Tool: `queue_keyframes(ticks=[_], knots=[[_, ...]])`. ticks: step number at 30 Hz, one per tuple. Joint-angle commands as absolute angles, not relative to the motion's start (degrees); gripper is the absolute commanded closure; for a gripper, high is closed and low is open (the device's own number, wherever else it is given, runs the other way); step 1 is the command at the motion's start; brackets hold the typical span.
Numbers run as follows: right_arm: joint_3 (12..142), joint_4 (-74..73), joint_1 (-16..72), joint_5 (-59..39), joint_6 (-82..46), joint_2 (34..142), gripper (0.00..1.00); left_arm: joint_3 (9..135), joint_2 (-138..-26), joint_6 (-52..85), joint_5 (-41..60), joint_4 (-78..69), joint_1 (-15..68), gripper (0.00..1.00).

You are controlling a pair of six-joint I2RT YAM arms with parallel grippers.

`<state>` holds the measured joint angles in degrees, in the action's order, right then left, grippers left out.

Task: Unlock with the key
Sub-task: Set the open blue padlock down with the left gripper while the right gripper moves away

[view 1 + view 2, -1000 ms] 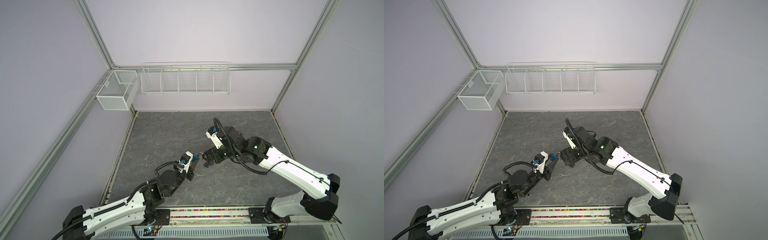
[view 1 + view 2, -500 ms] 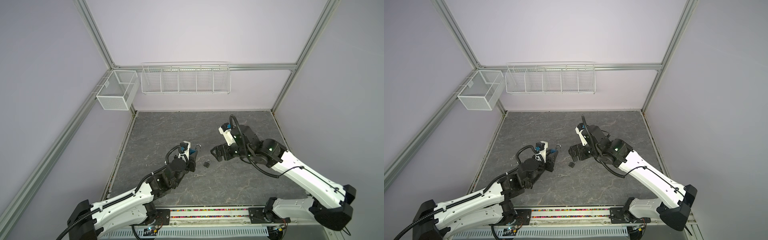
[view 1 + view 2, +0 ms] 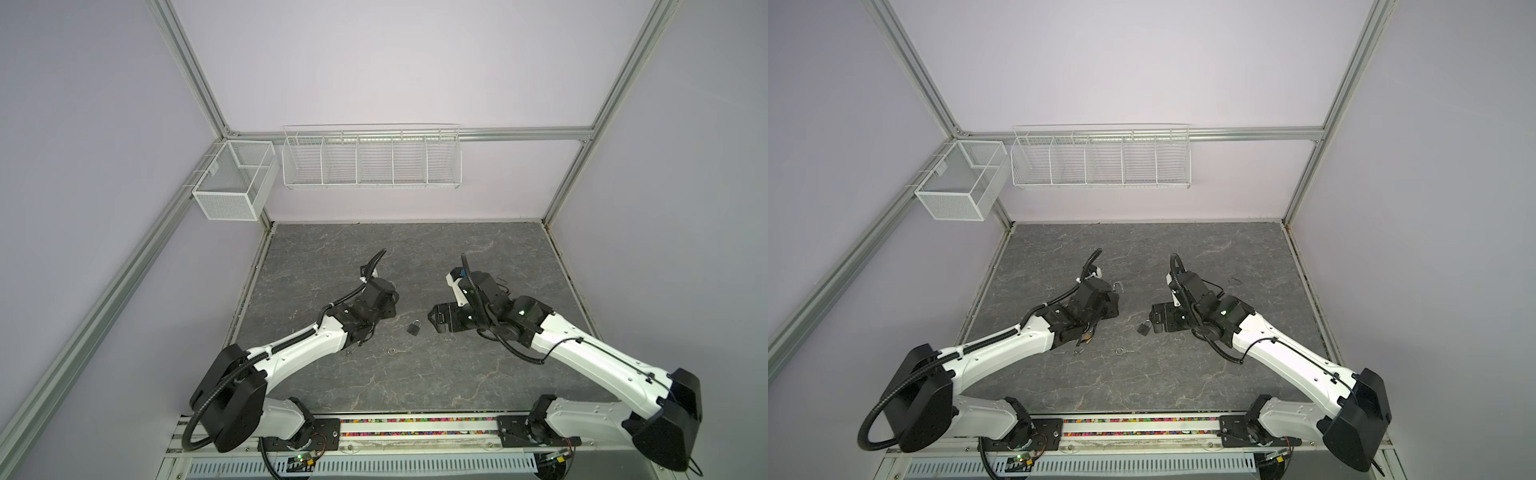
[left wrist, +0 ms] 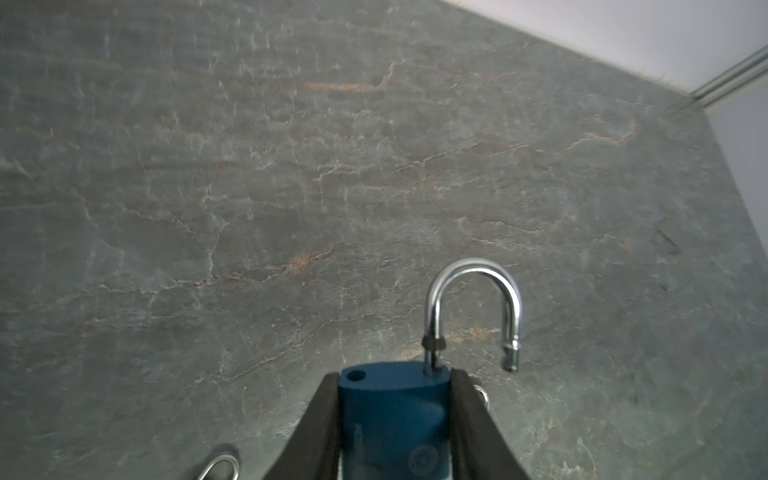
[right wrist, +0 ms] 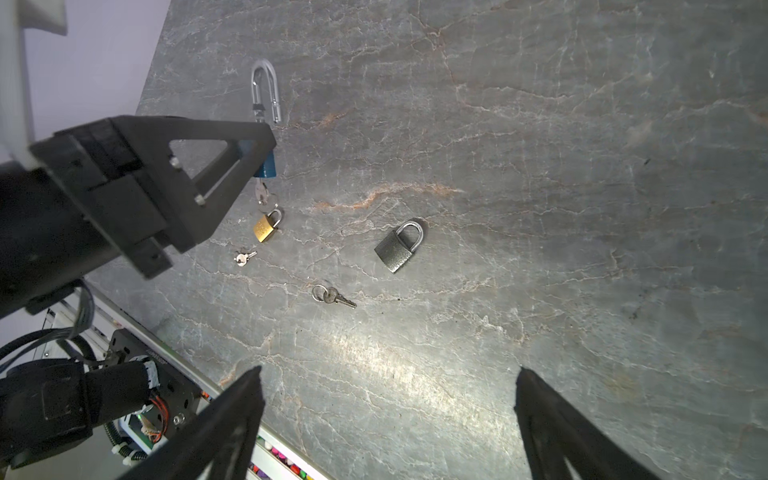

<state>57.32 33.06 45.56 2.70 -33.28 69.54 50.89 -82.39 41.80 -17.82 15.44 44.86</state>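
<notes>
Risk, as we judge it, starts nearest us: a loose key (image 5: pixel 332 296) and the grey padlock (image 5: pixel 398 247) lie near the right gripper (image 5: pixel 388 374), its fingers (image 5: pixel 540 407) wide apart and empty, so a low sweep could scatter them. Farther off, the left gripper (image 4: pixel 392 376) clamps the blue padlock (image 4: pixel 395 419), shackle (image 4: pixel 473 270) open; its key (image 5: pixel 262 192) may slip out.

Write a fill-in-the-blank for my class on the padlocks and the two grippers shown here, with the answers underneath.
1. The padlock clamped in the left gripper is ____ in colour.
2. Its shackle stands ____, with one leg out of the body.
3. The right gripper is open and holds ____.
4. Exactly ____ more padlocks lie on the table: the grey padlock and the brass padlock.

Missing words: blue; open; nothing; two
</notes>
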Motion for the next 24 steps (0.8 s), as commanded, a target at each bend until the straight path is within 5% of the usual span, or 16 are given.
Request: queue_keyframes(ticks=[1, 24], knots=[[53.7, 25.8, 45.1, 1.4, -36.6, 68.8, 0.03, 56.7, -88.2, 48.6, -14.6, 23.2, 43.4, 1.0], [51.6, 24.2, 44.2, 0.1, -36.9, 72.9, 0.03, 70.3, -107.0, 49.7, -13.7, 32.2, 37.9, 1.0]])
